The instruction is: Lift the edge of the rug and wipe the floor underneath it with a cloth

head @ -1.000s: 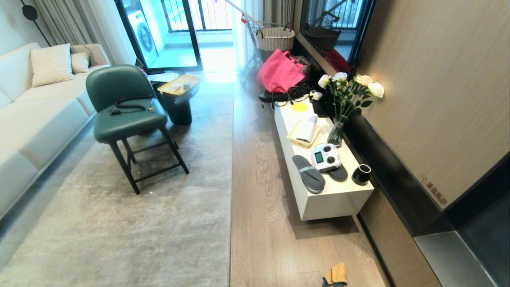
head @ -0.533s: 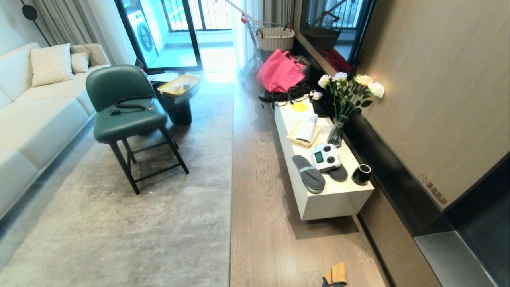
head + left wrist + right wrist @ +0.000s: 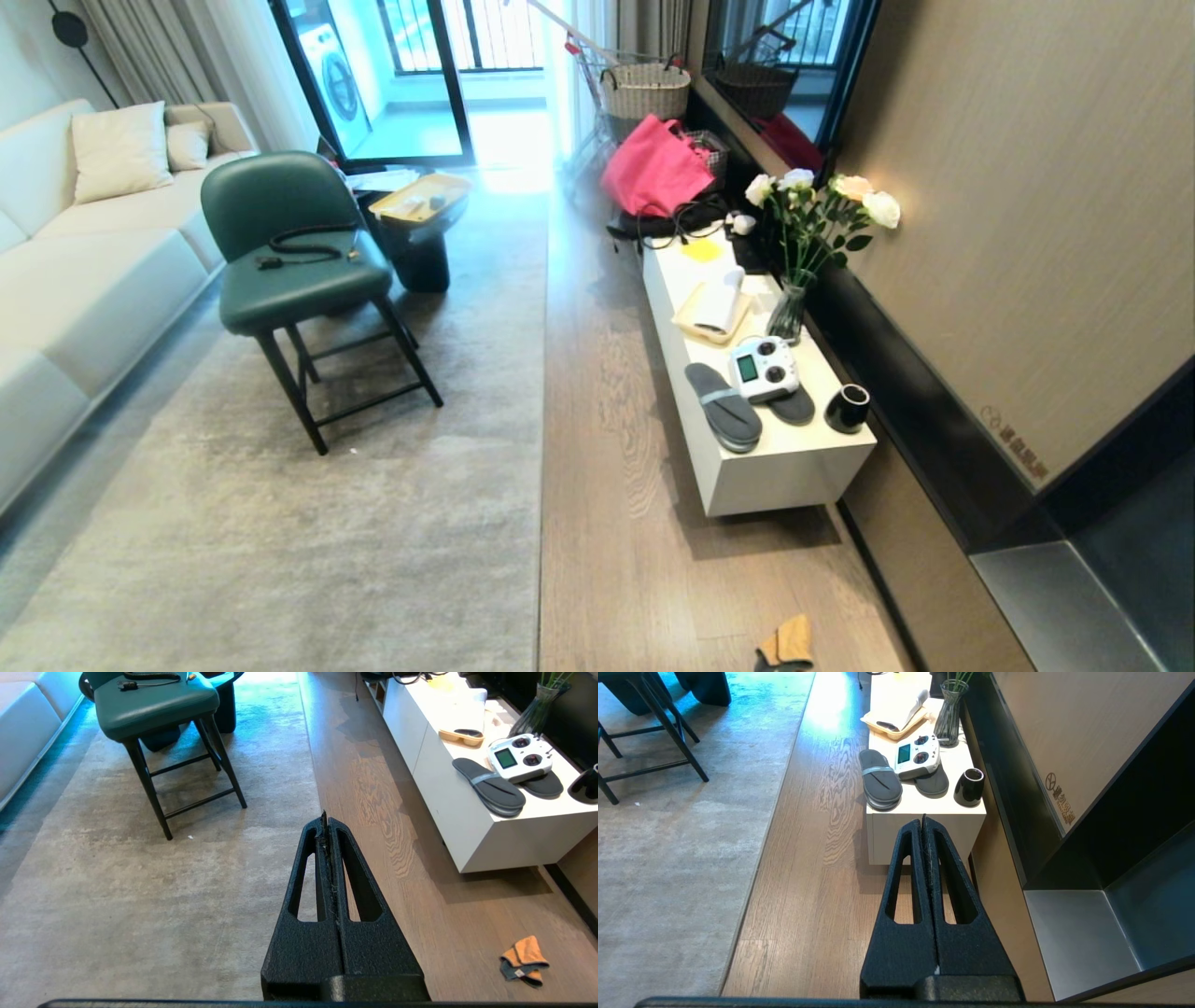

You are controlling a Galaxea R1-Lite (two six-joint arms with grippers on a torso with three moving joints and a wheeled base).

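Living room, brown wood-grain plank floor [image 3: 616,485] beside light grey short-pile rug; straight rug edge [image 3: 542,448] lies flat. Small orange-yellow fluffy cloth [image 3: 787,644] with dark part sits on floor, near low white surface [image 3: 794,467]. Left pincer [image 3: 328,826] and right pincer [image 3: 923,823] both pressed together, empty, raised. Judgement: nothing started; take cloth first, pinch rug border shallowly, lift only enough.

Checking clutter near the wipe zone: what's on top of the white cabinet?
On the white cabinet: two grey slippers, a white remote controller overlapping one, a black cup, a flower vase, a tray. Its interior isn't visible.
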